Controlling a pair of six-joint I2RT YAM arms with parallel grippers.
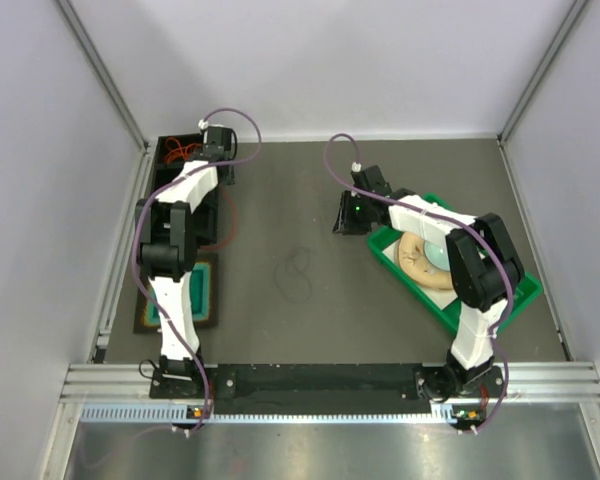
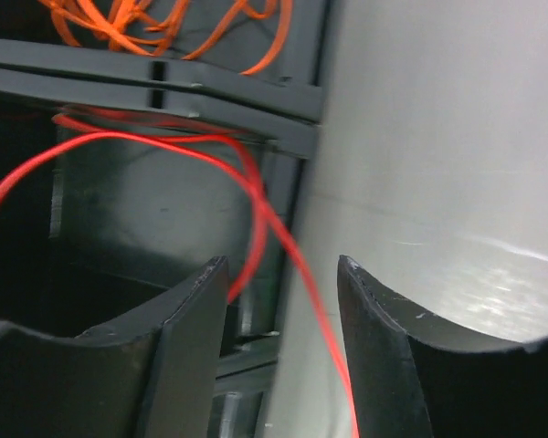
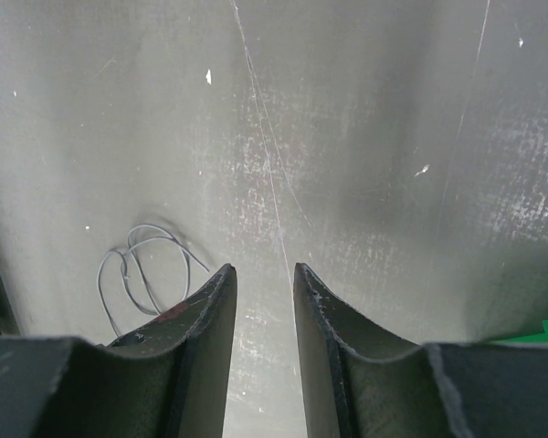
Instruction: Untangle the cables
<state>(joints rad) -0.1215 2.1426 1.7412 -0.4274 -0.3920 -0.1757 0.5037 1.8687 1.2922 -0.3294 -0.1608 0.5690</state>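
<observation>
The left jaws stand open over a black plastic bin point(image 2: 242, 96) at the far left corner of the surface point(image 1: 280, 190). A thin, shiny red cable point(image 2: 164, 144) runs in a long bend through the gap between them, but they are not squeezing it. Past a wall of the bin, in the next box, lies a messy heap of bright orange cables point(image 2: 164, 23). The left wrist view shows this up close. From the top, the red cable is only a faint curve beside the bin.

The right jaws are open just a little, with nothing between them. They point at the grey surface, which is dull and full of fine scratches. A thin dark cable point(image 3: 146, 269) lies near them in soft round loops. The top view shows it in the middle of the surface, well apart from the bin. The top view shows the green tray point(image 1: 525, 292) on the right, with a tan ring point(image 1: 412, 262) in it.
</observation>
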